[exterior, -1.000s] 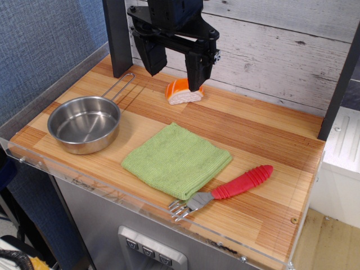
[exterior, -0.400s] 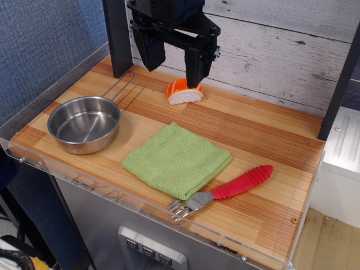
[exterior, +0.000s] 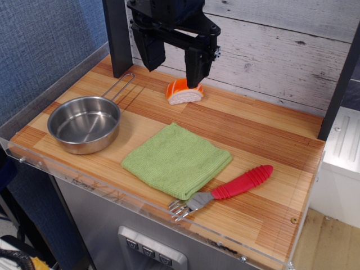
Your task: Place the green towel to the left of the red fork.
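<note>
The green towel (exterior: 177, 160) lies flat on the wooden table, folded square, near the front middle. The red fork (exterior: 228, 191) lies just right of it, its silver tines pointing to the front left and touching the towel's front corner. My gripper (exterior: 173, 72) hangs above the back of the table, well behind the towel. Its two black fingers are spread wide apart and hold nothing.
A steel pan (exterior: 85, 122) with a wire handle stands at the left. An orange and white sushi piece (exterior: 183, 91) lies at the back. A dark post (exterior: 117, 36) stands at the back left. The table's front edge (exterior: 146, 211) is close to the fork.
My gripper has risen a little since one second ago. The towel, fork, pan and sushi piece have not moved.
</note>
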